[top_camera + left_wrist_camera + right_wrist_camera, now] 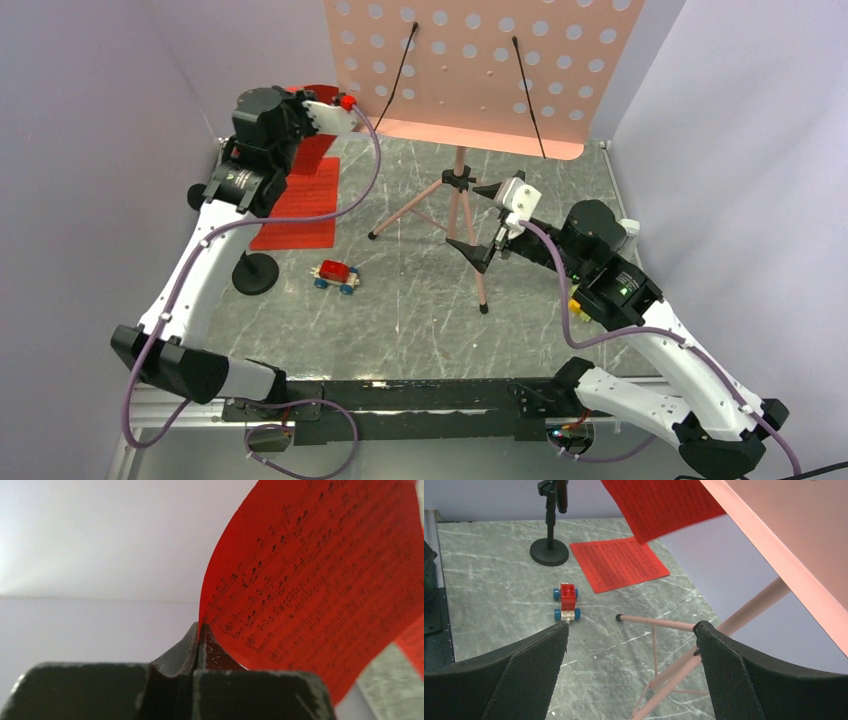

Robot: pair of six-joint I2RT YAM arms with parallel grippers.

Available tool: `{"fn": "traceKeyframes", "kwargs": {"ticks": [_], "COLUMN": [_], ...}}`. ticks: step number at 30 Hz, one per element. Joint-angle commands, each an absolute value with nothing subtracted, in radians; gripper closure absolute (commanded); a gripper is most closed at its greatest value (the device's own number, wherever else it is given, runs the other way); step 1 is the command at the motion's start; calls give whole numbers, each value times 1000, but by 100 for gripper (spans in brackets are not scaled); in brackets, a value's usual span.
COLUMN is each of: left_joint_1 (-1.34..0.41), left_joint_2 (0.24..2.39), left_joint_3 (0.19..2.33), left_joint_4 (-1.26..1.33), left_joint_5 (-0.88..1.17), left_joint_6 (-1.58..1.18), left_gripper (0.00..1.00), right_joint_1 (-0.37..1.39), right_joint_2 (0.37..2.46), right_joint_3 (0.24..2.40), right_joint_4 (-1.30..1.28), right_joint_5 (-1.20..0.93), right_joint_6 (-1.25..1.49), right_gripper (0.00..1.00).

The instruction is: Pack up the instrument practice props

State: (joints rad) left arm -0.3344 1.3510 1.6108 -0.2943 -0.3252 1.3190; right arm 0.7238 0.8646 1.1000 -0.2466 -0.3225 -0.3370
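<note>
Scanning outward, we pass a toy car and a black round-based stand on the counter; our right gripper gapes wide at the legs of the music stand. Beyond, our left gripper pinches a red music sheet aloft beside the desk.

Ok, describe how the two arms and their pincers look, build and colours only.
Both have white shells on the long links and black joint housings. The left arm and right arm each trail a purple cable. The left pincer is dark grey and scuffed; the right pincer is black, curved and mesh-textured.
</note>
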Motion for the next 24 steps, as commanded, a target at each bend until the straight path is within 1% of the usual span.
{"fn": "traceKeyframes", "kwargs": {"ticks": [1, 5, 11, 16, 19, 24], "left_joint_1": [-330, -332, -334, -334, -334, -348], "left_joint_2": [1377, 1372, 1327, 1228, 1153, 996], "left_joint_3": [1564, 1440, 1348, 1332, 1339, 1263], "left_joint_4": [-332, -342, -383, -338, -356, -371], "left_joint_5": [-202, -128, -97, -102, -61, -9], "left_joint_6": [1141, 1060, 931, 863, 847, 800], "left_gripper": [99, 99, 99, 99, 99, 99], "right_joint_1": [705, 663, 609, 600, 600, 600], "right_joint_2": [826, 802, 789, 801, 815, 838], "right_joint_3": [1093, 1078, 1096, 1109, 1112, 1124], "right_joint_4": [-263, -287, -349, -368, -369, -361], "right_joint_5": [-349, -396, -436, -442, -452, -462], "right_joint_6": [-336, -321, -321, -335, -331, -318], "right_gripper": [0, 0, 0, 0, 0, 0]}}
